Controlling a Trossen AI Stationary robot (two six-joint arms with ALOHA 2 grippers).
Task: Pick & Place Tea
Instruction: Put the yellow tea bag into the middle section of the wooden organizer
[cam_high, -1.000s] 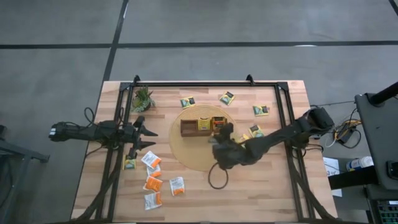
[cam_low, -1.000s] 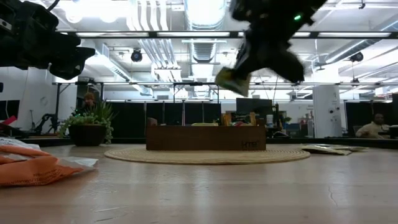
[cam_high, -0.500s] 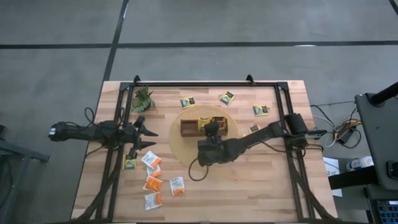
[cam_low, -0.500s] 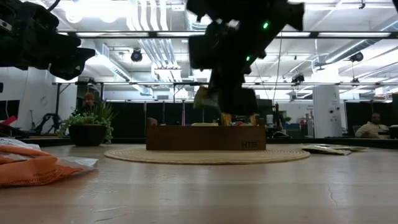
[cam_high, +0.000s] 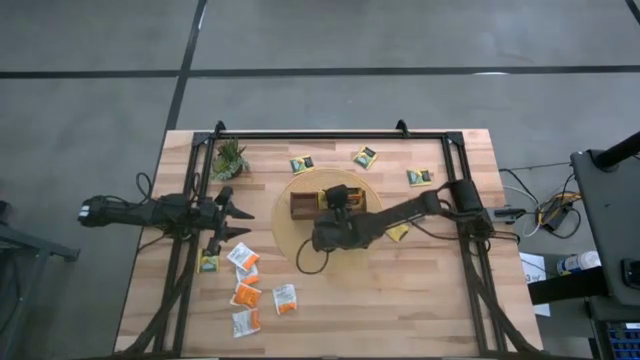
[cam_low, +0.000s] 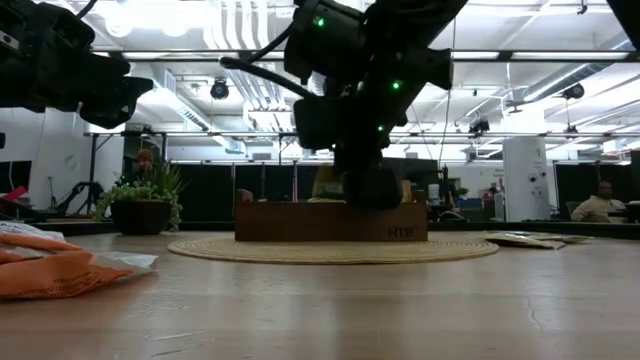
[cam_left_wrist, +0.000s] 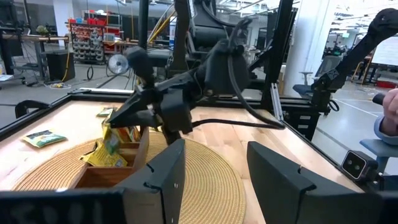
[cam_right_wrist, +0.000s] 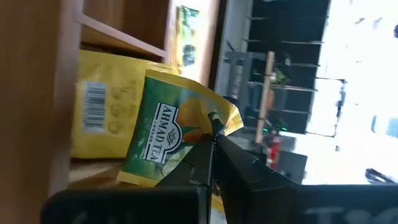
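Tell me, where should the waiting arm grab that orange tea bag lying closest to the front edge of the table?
Probably by one edge, coming straight down from above. The orange tea bag lies flat on the table, so there is little height to pinch; the open left gripper could straddle an edge. A neighbour lies up against its back edge, but any free edge should work.

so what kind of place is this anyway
Most likely a robotics lab or workshop. Two arms are mounted on a black frame around a wooden table. Beyond it the left wrist view shows stocked shelves, and the low view shows exposed ceiling ducts over a large open room.
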